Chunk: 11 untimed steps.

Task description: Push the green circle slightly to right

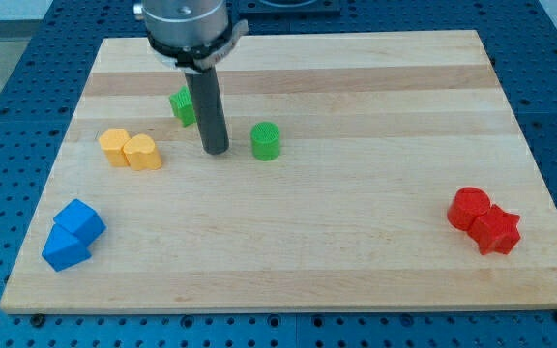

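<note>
The green circle is a short green cylinder standing on the wooden board, left of the board's middle and near the view's top. My tip is on the board just to the left of the green circle, with a small gap between them. A second green block, shape unclear, sits behind the rod to the upper left and is partly hidden by it.
Two yellow blocks touch each other left of my tip. Two blue blocks sit at the lower left. A red circle and a red star-like block sit together at the lower right.
</note>
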Motion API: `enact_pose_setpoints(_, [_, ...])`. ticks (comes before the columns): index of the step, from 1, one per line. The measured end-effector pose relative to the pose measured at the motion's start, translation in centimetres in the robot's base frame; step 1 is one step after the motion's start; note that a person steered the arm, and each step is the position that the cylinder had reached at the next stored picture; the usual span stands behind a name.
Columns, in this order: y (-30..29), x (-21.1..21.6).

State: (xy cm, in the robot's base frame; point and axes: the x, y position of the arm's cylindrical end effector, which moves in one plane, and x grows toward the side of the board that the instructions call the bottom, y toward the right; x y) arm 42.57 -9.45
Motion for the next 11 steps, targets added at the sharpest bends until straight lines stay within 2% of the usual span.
enact_pose_setpoints(1, [1.7, 0.0])
enact_pose_setpoints(2, [6.1, 0.5])
enact_pose_setpoints(4, [6.6, 2.3])
enact_pose_setpoints(5, [5.6, 1.6])
enact_pose_setpoints(6, [5.1, -1.5])
enact_pose_setpoints(9, [7.6, -2.5])
enact_pose_setpoints(10, [7.6, -1.1])
enact_pose_setpoints(11, [7.9, 2.7])
